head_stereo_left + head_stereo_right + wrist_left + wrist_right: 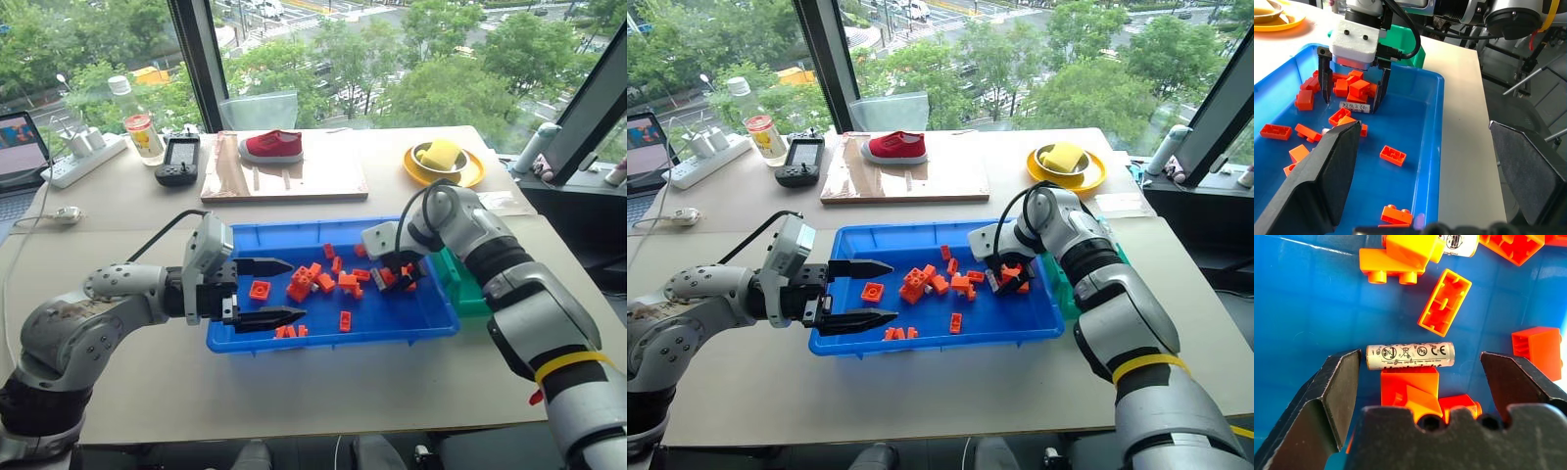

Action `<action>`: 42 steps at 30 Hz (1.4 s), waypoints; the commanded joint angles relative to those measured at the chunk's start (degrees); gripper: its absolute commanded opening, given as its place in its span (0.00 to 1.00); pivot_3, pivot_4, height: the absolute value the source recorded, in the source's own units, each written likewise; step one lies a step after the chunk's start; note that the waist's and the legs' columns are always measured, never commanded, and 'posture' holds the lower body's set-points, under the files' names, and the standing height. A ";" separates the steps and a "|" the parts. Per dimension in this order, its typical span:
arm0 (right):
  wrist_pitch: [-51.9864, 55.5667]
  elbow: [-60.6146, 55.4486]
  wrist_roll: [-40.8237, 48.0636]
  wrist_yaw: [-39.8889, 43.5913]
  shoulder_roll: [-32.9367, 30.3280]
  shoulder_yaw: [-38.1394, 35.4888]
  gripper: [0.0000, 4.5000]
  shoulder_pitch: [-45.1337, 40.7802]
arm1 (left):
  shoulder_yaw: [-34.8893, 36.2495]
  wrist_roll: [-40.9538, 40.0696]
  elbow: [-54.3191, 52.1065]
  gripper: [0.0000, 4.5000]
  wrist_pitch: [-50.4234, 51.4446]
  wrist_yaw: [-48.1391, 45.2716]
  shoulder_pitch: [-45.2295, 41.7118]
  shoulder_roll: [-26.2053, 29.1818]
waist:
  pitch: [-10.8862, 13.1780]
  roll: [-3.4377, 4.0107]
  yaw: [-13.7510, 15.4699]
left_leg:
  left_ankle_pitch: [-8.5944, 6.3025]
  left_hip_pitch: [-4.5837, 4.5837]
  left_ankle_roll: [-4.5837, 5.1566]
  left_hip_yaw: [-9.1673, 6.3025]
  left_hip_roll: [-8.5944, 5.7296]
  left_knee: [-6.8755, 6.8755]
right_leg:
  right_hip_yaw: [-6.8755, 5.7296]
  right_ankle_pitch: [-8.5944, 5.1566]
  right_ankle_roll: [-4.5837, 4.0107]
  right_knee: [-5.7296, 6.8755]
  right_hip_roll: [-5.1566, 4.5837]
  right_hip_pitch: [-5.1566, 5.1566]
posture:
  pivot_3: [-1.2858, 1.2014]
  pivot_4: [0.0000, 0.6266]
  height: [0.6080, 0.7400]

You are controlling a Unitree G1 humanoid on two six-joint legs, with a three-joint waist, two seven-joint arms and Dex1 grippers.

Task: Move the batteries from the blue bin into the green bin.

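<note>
While the left pincer (266, 292) hovers with fingers apart over the blue bin's (323, 338) nine-o'clock end, the right pincer (400, 277) dips among orange bricks (306, 282) toward three o'clock, beside the green bin (468, 292). Left wrist view: a battery (1354, 106) lies between its spread fingers. Right wrist view: fingers apart, not touching the battery.

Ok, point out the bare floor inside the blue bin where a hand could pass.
Bare floor lies in the blue bin between the left end effector and the lone brick, and along the far wall. It is crowded around the right end effector, where the orange bricks and a battery cluster.
</note>
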 commanded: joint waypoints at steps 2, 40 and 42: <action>-0.75 0.22 -1.26 -0.05 0.29 0.23 0.57 1.38 | 1.70 -0.79 -1.35 1.00 -0.48 0.36 -0.08 0.57 | 0.00 0.00 -0.15 | 0.00 0.00 0.00 0.00 0.00 0.00 | 0.00 0.00 0.00 0.01 0.00 0.00 | 0.52 0.24 1.00; 49.99 -52.42 17.11 -11.10 -30.30 -38.92 0.57 29.20 | 1.13 -1.39 -1.93 1.00 -0.45 2.19 0.64 -1.10 | 0.04 0.04 2.40 | -0.25 -0.22 0.44 0.07 -0.04 0.01 | 0.05 0.00 0.00 -0.16 -0.05 -0.11 | 0.52 0.24 1.00; 52.39 -55.29 18.66 -12.63 -29.97 -40.56 0.57 33.38 | 1.20 -1.27 -1.72 1.00 -0.44 2.02 0.22 -0.78 | 0.05 0.09 2.29 | -0.27 -0.21 0.48 0.13 -0.05 0.01 | 0.10 0.00 0.00 -0.14 -0.06 -0.14 | 0.52 0.24 1.00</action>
